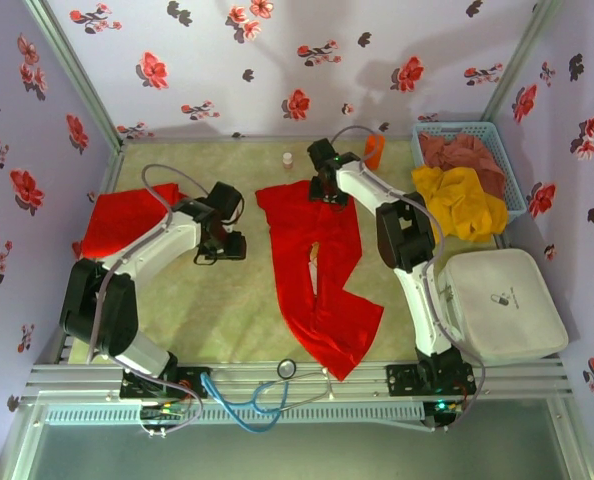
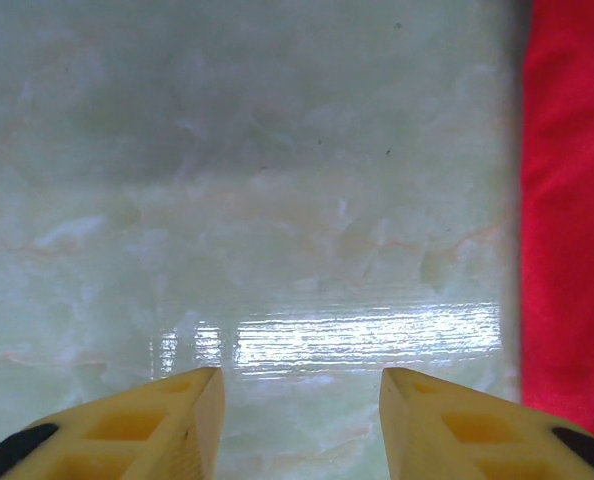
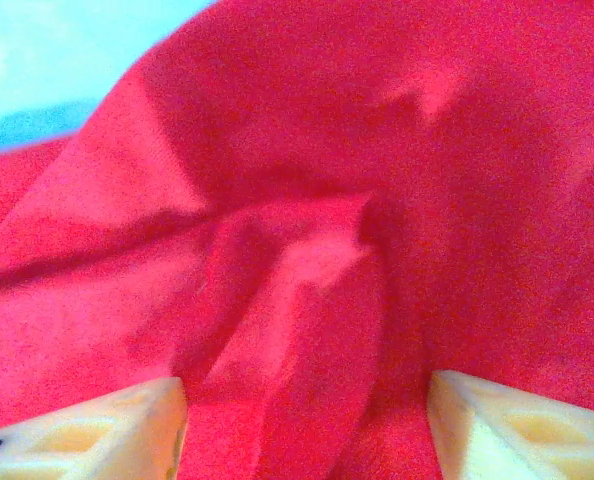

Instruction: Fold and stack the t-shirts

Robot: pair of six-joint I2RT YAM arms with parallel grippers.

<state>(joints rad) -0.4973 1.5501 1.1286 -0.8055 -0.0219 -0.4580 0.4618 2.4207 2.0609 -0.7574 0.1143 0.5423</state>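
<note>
- A red t-shirt (image 1: 322, 275) lies stretched out in the middle of the table (image 1: 227, 310). Its long axis runs from the far side toward the near edge, and the near end flares and leans slightly right.
- The right gripper (image 3: 307, 390) is at the shirt's far end, jaws apart astride a raised fold of cloth without pinching it.
- The left gripper (image 2: 297, 385) hangs over bare table just left of that shirt, jaws released and empty.
- A second red t-shirt (image 1: 122, 220) lies at the table's left edge.

Bright red t-shirt (image 1: 332, 310) stretched lengthwise down the middle of the bench (image 1: 227, 310), rumpled and doubled over itself, near end flared rightward, second red t-shirt (image 1: 122, 220) laid folded flat at the left edge, well apart
</note>
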